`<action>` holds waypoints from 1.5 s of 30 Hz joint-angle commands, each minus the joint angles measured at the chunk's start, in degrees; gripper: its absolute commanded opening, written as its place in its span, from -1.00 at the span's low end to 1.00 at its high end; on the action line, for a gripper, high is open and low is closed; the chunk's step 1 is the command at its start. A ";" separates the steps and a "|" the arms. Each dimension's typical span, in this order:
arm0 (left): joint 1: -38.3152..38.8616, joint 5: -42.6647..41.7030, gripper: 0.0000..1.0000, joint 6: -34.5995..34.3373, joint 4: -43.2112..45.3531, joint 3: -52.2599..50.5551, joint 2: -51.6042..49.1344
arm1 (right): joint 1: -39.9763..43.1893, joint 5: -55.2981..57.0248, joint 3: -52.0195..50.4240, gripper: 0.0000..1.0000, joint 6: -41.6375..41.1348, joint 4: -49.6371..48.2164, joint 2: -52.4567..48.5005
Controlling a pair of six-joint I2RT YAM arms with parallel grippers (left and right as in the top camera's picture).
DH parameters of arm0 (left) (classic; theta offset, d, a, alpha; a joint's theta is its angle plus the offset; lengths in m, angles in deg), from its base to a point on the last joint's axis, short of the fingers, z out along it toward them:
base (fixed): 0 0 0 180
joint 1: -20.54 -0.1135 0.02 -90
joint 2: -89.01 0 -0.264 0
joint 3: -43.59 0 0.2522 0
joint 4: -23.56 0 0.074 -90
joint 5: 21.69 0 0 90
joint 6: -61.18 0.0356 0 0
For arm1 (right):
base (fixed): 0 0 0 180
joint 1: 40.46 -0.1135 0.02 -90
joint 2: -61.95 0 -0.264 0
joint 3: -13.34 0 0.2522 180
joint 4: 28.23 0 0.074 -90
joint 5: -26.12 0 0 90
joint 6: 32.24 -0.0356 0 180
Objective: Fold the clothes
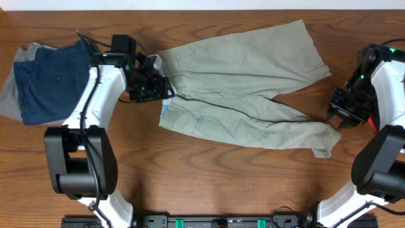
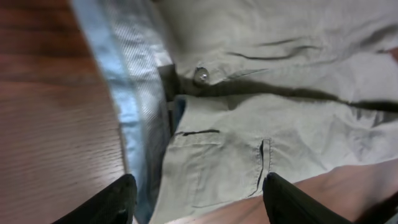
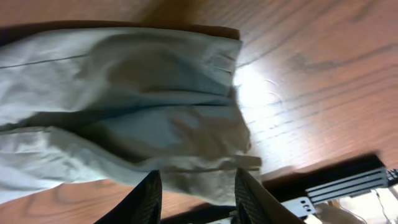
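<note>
A brown wooden worktop (image 1: 209, 177) was noted, with the clothes laid directly on it. The khaki trousers (image 1: 240, 82) were spread across the middle, largely flat but creased, with the waistband (image 2: 134, 93) to the left and both legs running right. A navy garment (image 1: 50, 79) was piled on a grey garment (image 1: 7, 95) at the far left, well apart from the trousers. The trousers were judged to be soft, light and limp. They would be expected to sag and drag when lifted, and are not considered fragile or slippery. The waistband, with its button (image 2: 201, 74) and doubled seam, was judged the firmest place for a hold. The hems (image 3: 236, 162) were judged the matching hold at the other end. The left hand (image 1: 155, 85) was found directly over the waistband edge, its fingers partly open, with cloth beneath them and nothing pinched. The right hand (image 1: 342, 114) was found just beside the leg ends, at the right of the trousers. Its fingers were parted, the hem of the nearer leg was seen beyond them, and no cloth was seen gripped. Contact with the hem could not be established from any view. Loose folds were observed in the nearer leg of the trousers.
</note>
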 commanded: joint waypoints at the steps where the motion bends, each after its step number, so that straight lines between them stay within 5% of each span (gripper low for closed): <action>1: 2.12 5.22 0.33 2.32 0.44 -0.57 -0.94 | 0.15 2.67 -1.79 -0.26 -1.14 0.13 -0.37; 17: 5.11 11.91 0.35 2.32 0.44 -0.59 -0.96 | 1.70 4.35 -9.75 -0.25 -2.75 -2.75 0.07; 20: 5.11 11.91 0.35 2.32 0.44 -0.59 -0.96 | 3.72 2.51 -9.77 0.46 -3.72 -3.45 0.07; 25: 5.11 11.89 0.35 2.29 0.46 -0.59 -0.96 | 5.42 -9.14 -10.45 0.88 -3.54 -3.37 0.07; 31: 5.11 11.91 0.35 2.29 0.20 -0.59 -0.96 | 5.51 -19.91 -14.36 0.86 -12.20 -5.29 0.07; 41: 5.11 11.91 0.35 2.29 -0.39 -0.59 -0.96 | 6.14 -17.73 -19.85 0.59 -16.76 -14.23 0.15; 45: 5.11 11.89 0.34 2.29 -0.42 -0.59 -0.96 | 6.73 -10.12 -18.03 0.72 -16.52 -13.11 0.24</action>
